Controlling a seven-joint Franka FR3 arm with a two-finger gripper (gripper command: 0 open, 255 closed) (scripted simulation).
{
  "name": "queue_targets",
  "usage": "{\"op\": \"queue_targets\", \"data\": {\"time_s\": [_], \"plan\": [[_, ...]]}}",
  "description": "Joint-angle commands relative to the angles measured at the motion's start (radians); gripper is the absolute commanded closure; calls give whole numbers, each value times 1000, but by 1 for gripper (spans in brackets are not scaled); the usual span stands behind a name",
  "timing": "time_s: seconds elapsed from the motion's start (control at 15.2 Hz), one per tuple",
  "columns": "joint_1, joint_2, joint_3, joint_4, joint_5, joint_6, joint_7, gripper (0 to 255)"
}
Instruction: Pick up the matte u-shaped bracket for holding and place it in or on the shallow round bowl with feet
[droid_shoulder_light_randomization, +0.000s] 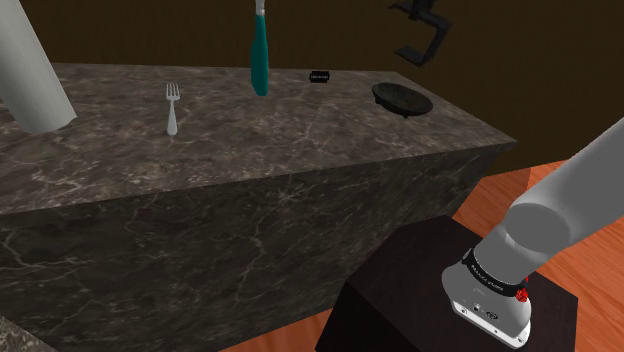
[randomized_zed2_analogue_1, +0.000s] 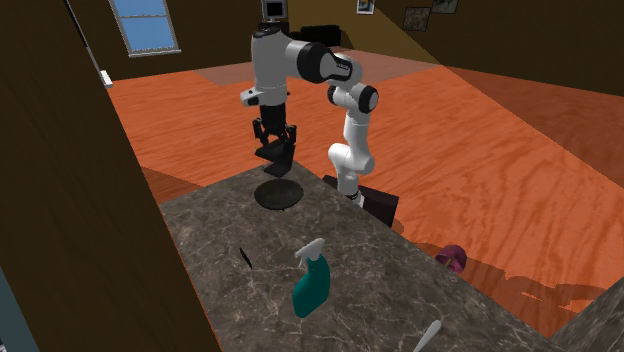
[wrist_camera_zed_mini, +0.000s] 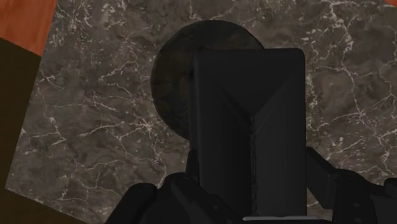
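Observation:
My gripper (droid_shoulder_light_randomization: 414, 10) is shut on the matte black U-shaped bracket (droid_shoulder_light_randomization: 421, 38) and holds it in the air, just above the counter's end. The shallow dark round bowl (droid_shoulder_light_randomization: 402, 98) stands on small feet on the marble counter, straight below the bracket. From the second exterior view the gripper (randomized_zed2_analogue_1: 272, 133) hangs with the bracket (randomized_zed2_analogue_1: 277, 156) a short way over the bowl (randomized_zed2_analogue_1: 279, 194). In the wrist view the bracket (wrist_camera_zed_mini: 248, 127) is clasped between the fingers and covers much of the bowl (wrist_camera_zed_mini: 181, 70) beneath it.
On the dark marble counter (droid_shoulder_light_randomization: 300, 140) stand a teal spray bottle (droid_shoulder_light_randomization: 260, 55), a pale fork (droid_shoulder_light_randomization: 172, 107) and a small black item (droid_shoulder_light_randomization: 319, 76). The counter's edge drops off just past the bowl. The dark stand (droid_shoulder_light_randomization: 420, 290) sits on the orange wood floor.

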Motion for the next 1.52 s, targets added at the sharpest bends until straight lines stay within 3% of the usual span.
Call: {"op": "queue_targets", "data": {"time_s": [0.0,1.45], "plan": [[-23,-22,-31,-10,-3,-11,-56,255],[-22,-154,-32,-453,-3,299,-54,255]]}}
